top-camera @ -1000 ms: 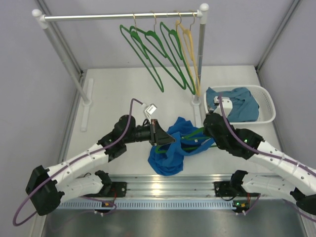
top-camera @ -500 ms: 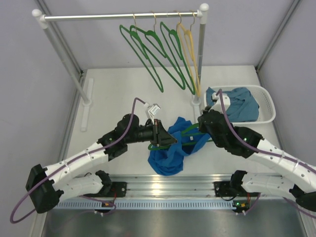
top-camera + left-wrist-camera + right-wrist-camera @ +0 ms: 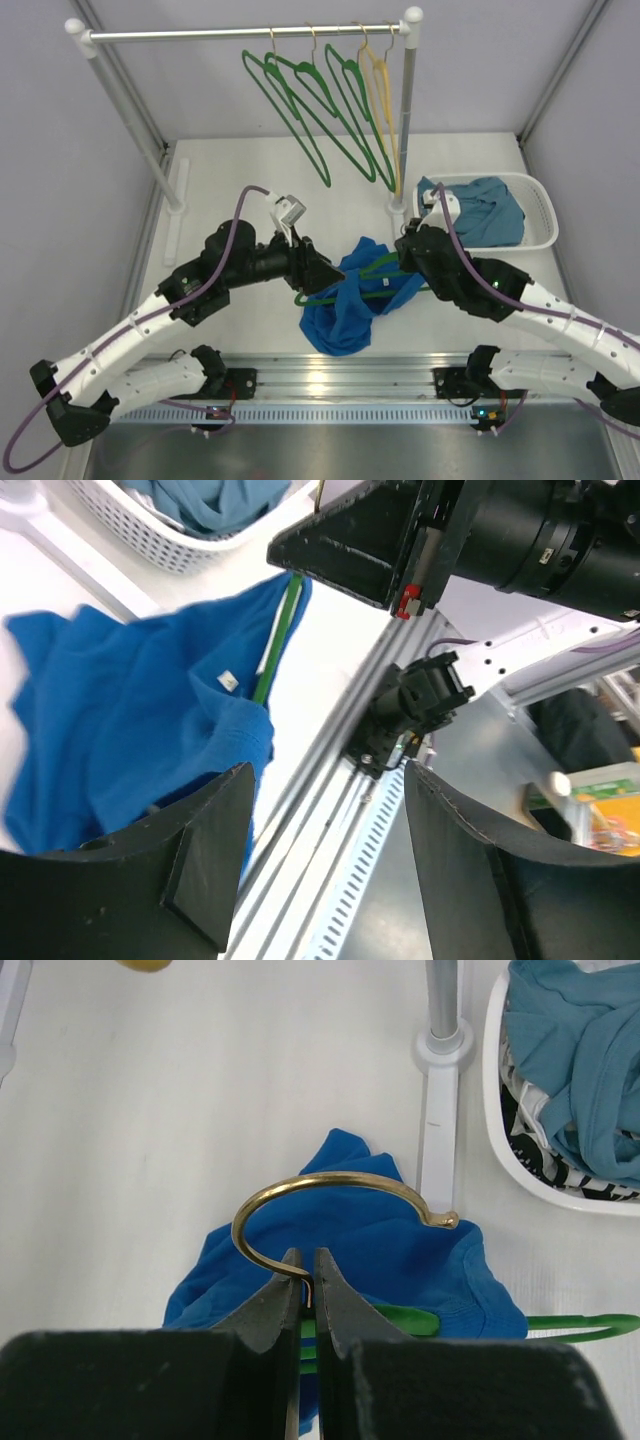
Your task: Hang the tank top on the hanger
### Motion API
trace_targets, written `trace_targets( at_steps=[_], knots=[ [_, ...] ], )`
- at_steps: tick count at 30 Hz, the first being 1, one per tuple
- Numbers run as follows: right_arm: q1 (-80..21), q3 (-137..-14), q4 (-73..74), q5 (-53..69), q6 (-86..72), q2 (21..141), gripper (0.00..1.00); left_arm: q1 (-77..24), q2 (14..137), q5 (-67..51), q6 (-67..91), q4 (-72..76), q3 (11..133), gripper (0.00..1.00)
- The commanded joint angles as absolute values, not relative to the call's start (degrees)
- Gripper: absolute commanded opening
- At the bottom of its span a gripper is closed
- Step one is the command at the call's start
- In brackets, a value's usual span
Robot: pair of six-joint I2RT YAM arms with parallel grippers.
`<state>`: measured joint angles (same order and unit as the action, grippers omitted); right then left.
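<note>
My left gripper hangs open, nothing between its fingers, just left of the bright royal-blue fabric tank top. The top lies bunched on the white table, draped over the thin green triangular hanger. My right gripper is clamped on the hanger's brass hook.

I'm running a robotics lab cell, not a home: plain grey panels close in a white tabletop, my arms bolt to a slotted aluminium rail along the near edge, with a small clothes rail beyond it and a laundry basket off to its right.
</note>
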<state>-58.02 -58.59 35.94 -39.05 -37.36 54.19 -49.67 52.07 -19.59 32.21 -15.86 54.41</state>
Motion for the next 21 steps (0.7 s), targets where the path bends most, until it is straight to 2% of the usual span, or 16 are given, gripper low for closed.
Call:
trace_targets(
  at_steps=[1, 21],
  knots=[
    [-59.2, -59.8, 32.5, -38.3, -35.7, 53.9, 0.0, -49.9, 51.8, -15.9, 23.4, -23.7, 58.6, 0.66],
    [-61.3, -61.7, 32.3, -36.9, -33.8, 55.7, 0.0, -53.3, 64.6, -16.2, 11.3, -26.2, 59.8, 0.65]
  ],
)
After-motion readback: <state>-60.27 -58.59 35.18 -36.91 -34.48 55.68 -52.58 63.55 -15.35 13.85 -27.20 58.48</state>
